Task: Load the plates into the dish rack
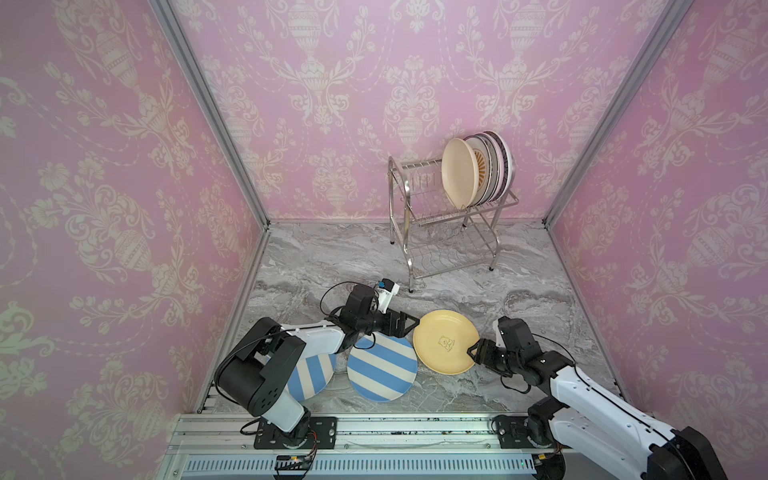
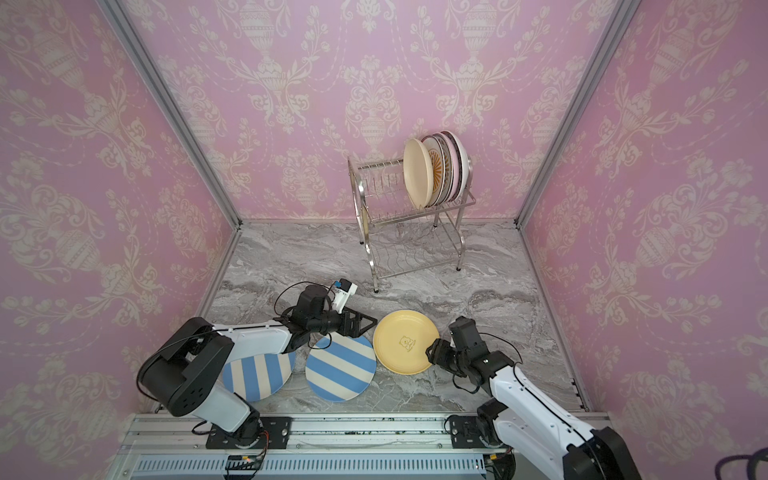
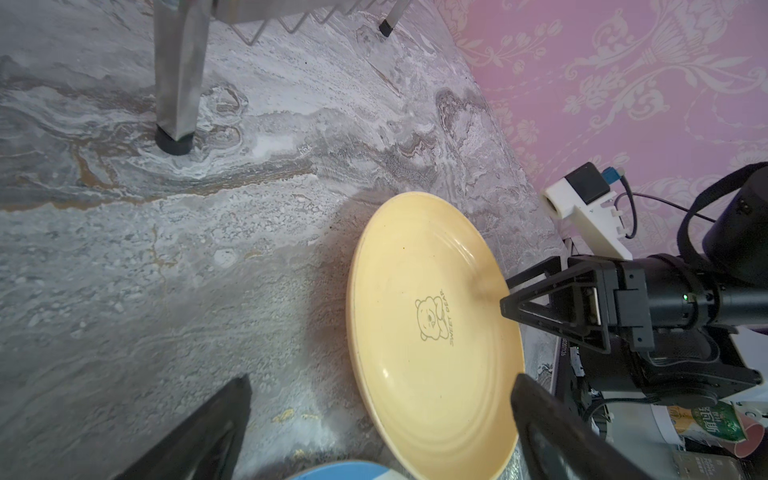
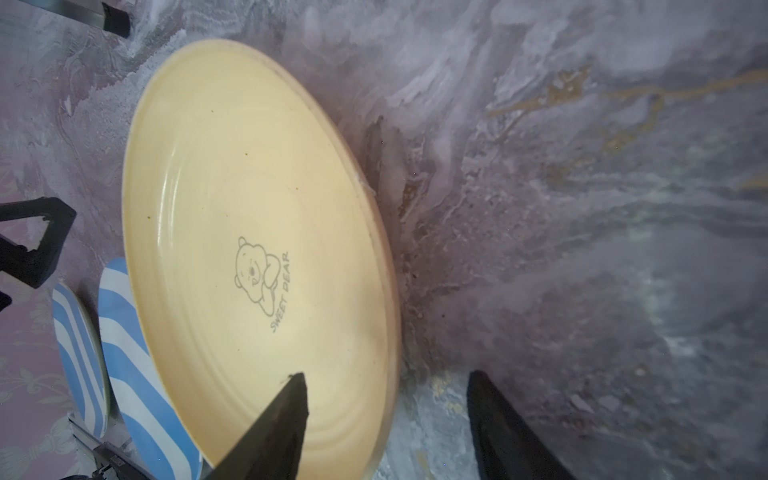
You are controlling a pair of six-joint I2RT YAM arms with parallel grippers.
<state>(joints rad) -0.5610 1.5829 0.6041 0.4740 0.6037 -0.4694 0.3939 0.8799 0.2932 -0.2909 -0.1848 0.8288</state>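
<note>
A yellow plate [image 1: 446, 347] [image 2: 405, 341] with a bear drawing lies on the marble floor, its near-left edge against a blue-and-cream striped plate [image 1: 382, 368] [image 2: 340, 368]. My right gripper [image 1: 473, 351] [image 4: 386, 376] is open and straddles the yellow plate's right rim, one finger over the plate [image 4: 249, 216], the other beside it. My left gripper [image 1: 409, 322] [image 3: 382, 377] stands open at the plate's left rim. A second striped plate [image 1: 309, 374] lies partly under the left arm. The dish rack [image 1: 453, 216] [image 2: 411, 216] holds several upright plates on its top tier, a beige one [image 1: 457, 172] in front.
The rack's near leg [image 3: 178, 83] stands on the floor a little beyond the yellow plate. Pink papered walls close the cell on three sides. An aluminium rail [image 1: 374, 432] carrying both arm bases runs along the front edge.
</note>
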